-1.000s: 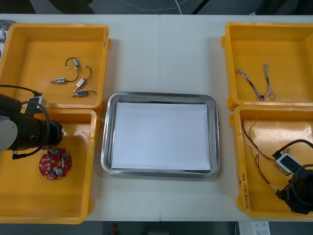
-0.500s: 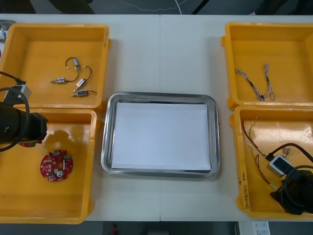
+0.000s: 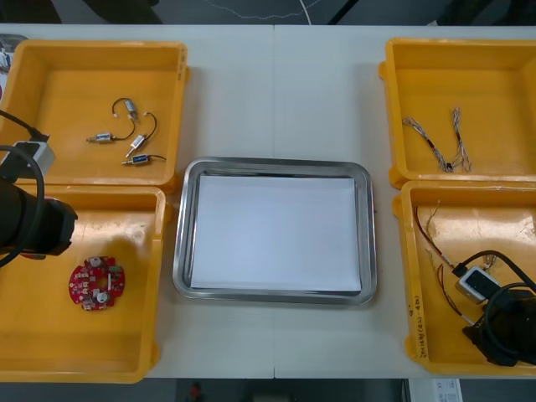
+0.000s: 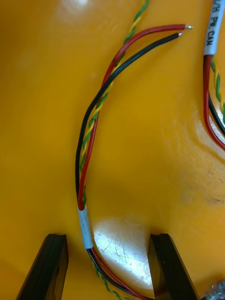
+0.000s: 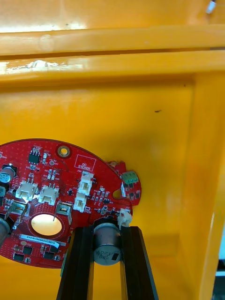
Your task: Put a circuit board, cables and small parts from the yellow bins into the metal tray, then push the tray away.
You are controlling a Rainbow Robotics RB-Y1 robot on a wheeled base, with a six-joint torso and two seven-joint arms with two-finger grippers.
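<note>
**Near row.** The left hand (image 5: 107, 229), over the near-left bin (image 3: 84, 343), is closed on a can-shaped part at the rim of a board (image 5: 61, 201). From above, a board (image 3: 96, 283) lies flat on that bin's floor just beside the arm. It is not the gripped one. The right hand (image 4: 108, 236), low in the near-right bin (image 3: 408, 276), is spread wide, and a cable (image 4: 85, 225) passes unpinched between its fingers (image 4: 49, 272).

**Middle.** The tray (image 3: 181, 243), white inside, holds nothing. No item is delivered, and the left hand has lifted its board, while the right pick appears to be only at the grasp stage.

**Far row.** The small parts (image 3: 138, 144) in the far-left bin (image 3: 50, 92) and the twisted cables (image 3: 435, 151) in the far-right bin (image 3: 494, 75) lie untouched. These picks, every placement and the push remain.

**Edges and room.** Each hand works inside bin walls, so it likely must clear the rim before crossing to the tray. The tray's rim lies just beside the near-left bin and near the near-right one. Beyond the tray the tabletop (image 3: 276, 92) is bare to its far edge. The lane between the far bins looks scarcely wider than the tray, so the push probably has to run straight.
</note>
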